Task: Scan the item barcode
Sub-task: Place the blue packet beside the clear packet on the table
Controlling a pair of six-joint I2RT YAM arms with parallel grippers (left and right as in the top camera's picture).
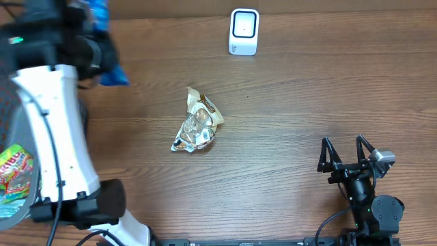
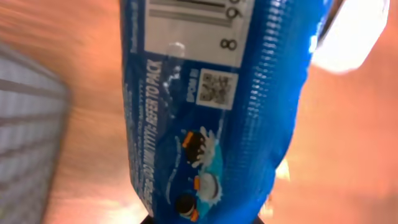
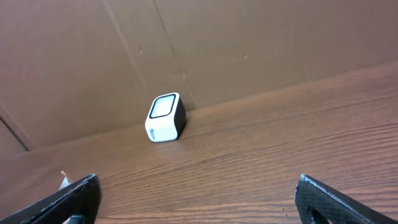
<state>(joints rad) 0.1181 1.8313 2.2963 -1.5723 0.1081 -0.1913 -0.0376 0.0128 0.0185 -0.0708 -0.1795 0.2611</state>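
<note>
Left gripper (image 1: 101, 51) clamped on a blue packet (image 2: 205, 112), raised over the table's far left corner; right gripper (image 1: 343, 142) spread wide with nothing between its fingers.

The packet fills the left wrist view. Its barcode (image 2: 186, 12) is cut off by the top edge, and one QR code (image 2: 217, 89) sits below it. The left fingers themselves are mostly hidden behind the packet. One white scanner (image 1: 244, 31) stands at the far edge of the wooden table (image 1: 287, 102), well apart from the packet. One crumpled clear snack bag (image 1: 196, 123) lies mid-table between the two arms. A mesh basket (image 2: 28, 118) at the left holds bright sweets packets (image 1: 15, 167), cut off, so their number is unclear.
</note>
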